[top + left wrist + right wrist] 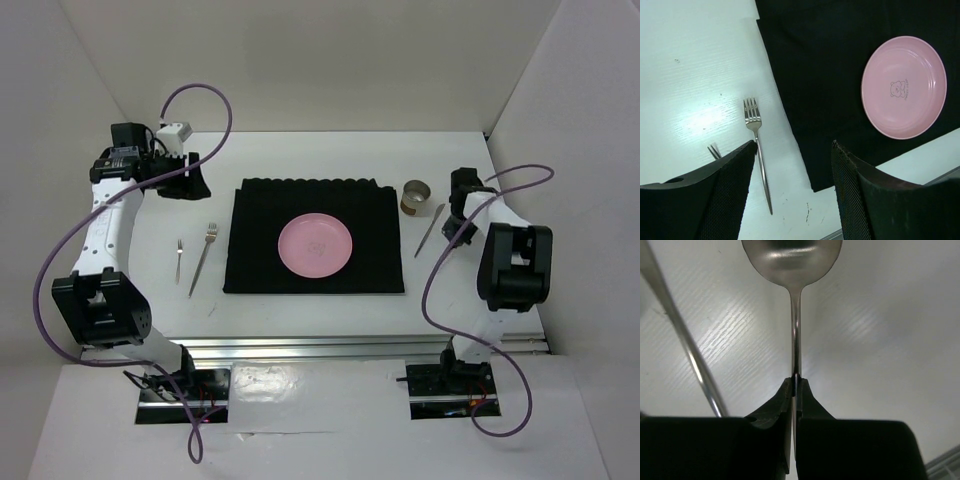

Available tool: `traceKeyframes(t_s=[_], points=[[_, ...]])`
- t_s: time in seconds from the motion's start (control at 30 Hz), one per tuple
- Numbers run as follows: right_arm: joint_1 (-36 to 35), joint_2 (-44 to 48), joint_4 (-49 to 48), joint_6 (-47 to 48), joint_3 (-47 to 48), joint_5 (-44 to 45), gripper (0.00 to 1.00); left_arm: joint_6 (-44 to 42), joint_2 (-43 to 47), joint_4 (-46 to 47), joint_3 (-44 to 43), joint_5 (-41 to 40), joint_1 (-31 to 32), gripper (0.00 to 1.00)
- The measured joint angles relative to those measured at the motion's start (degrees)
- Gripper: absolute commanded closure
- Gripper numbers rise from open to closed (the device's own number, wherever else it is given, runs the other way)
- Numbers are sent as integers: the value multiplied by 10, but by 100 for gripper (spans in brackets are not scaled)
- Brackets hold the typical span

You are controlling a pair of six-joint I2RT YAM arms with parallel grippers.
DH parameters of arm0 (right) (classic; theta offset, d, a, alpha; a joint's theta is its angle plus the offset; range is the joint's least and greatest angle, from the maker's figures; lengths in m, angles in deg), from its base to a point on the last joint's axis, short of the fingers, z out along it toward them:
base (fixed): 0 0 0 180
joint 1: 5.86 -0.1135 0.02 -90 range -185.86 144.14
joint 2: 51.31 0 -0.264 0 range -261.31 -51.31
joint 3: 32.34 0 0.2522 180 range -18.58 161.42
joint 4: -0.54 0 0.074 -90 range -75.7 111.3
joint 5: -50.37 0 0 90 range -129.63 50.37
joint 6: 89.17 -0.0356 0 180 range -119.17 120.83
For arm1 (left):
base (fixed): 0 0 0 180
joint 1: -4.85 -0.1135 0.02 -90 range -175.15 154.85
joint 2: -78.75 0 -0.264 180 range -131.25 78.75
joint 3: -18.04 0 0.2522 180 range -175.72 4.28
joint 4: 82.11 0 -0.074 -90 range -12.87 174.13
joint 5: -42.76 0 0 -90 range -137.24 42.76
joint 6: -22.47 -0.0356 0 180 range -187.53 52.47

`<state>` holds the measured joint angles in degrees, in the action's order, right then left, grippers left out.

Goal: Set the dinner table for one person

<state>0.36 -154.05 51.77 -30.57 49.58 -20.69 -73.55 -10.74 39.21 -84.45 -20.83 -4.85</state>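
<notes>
The white dinner table [300,315] carries a black ribbed placemat [315,237] with a pink plate [315,246] at its middle. A large fork [204,257] and a small fork [179,258] lie left of the mat. A knife [430,230] lies right of the mat. My right gripper [455,228] is low just right of the knife. In the right wrist view it [796,381] is shut on a spoon [795,325] by the handle, bowl pointing away, with the knife [687,347] beside it. My left gripper [795,145] is open and empty, high above the table left of the mat, beyond the forks.
A short metal cup [415,196] stands at the mat's far right corner, close to the right gripper. White walls enclose the table on three sides. A silver rail [340,347] runs along the near edge. Purple cables loop off both arms.
</notes>
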Motion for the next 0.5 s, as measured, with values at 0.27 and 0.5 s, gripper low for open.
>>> traceKeyframes(t_s=[0.27,0.5], points=[[-173,179,-40,106,35,61,100,0,4,0,10,16,-28,31],[-274,113,-66,141,42,-66,100,1,14,0,19,19,-42,31]])
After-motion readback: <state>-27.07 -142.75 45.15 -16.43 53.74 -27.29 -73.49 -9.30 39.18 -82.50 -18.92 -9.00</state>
